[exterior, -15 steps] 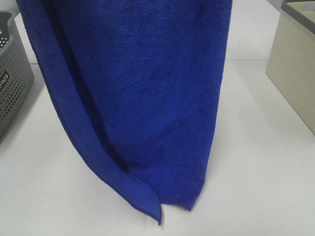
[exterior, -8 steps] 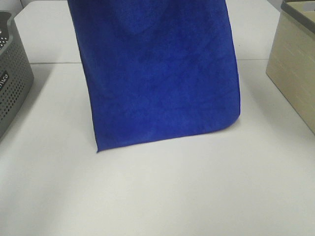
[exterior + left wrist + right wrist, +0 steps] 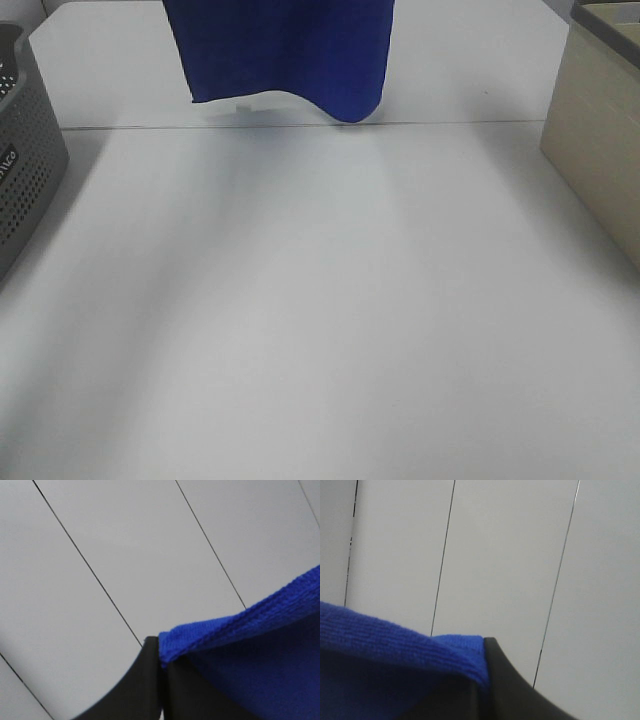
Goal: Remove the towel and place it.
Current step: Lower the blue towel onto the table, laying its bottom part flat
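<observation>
The royal-blue towel [image 3: 285, 50] hangs in the air at the top of the high view, its lower edge above the far part of the white table [image 3: 320, 300]. Neither gripper shows in the high view. In the left wrist view my left gripper [image 3: 161, 667] is shut on a hemmed corner of the towel [image 3: 240, 630]. In the right wrist view my right gripper [image 3: 480, 680] is shut on another hemmed corner of the towel [image 3: 395, 650]. Both wrist views look at pale panels with thin dark seams behind the cloth. The white tag shows just under the towel's lower edge in the high view.
A grey perforated basket [image 3: 25, 160] stands at the left edge of the table. A beige box [image 3: 600, 140] stands at the right edge. A seam in the table [image 3: 450, 124] runs across below the towel's lower edge.
The towel has risen fast: a second ago it filled the view with its bottom corners near the front of the table; now only its lower edge shows at the top.
</observation>
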Controlling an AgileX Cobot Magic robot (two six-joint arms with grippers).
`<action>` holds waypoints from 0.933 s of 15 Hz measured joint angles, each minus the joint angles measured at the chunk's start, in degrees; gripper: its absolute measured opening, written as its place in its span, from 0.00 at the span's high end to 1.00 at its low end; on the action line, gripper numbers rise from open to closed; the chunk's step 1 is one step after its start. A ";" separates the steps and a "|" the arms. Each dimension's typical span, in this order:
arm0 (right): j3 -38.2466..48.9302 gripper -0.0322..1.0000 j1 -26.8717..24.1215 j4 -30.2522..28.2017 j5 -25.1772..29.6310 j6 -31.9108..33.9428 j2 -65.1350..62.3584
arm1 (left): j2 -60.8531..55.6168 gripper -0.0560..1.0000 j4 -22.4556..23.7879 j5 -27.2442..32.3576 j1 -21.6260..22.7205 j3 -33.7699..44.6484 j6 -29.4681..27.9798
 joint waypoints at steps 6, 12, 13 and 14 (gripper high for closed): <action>0.00 0.95 -0.06 1.89 34.49 0.00 2.01 | 1.38 0.95 -3.61 36.44 -3.61 0.00 2.75; 2.75 0.95 -0.06 2.75 64.97 -1.43 2.58 | 0.69 0.95 -18.28 54.72 -4.81 5.27 3.61; 5.67 0.95 -0.06 3.04 65.15 -1.43 2.35 | 0.00 0.95 -19.42 54.72 -4.81 9.22 3.21; 9.28 0.95 -0.06 3.27 65.32 -1.49 1.26 | -0.97 0.95 -20.23 54.72 -4.81 13.41 2.81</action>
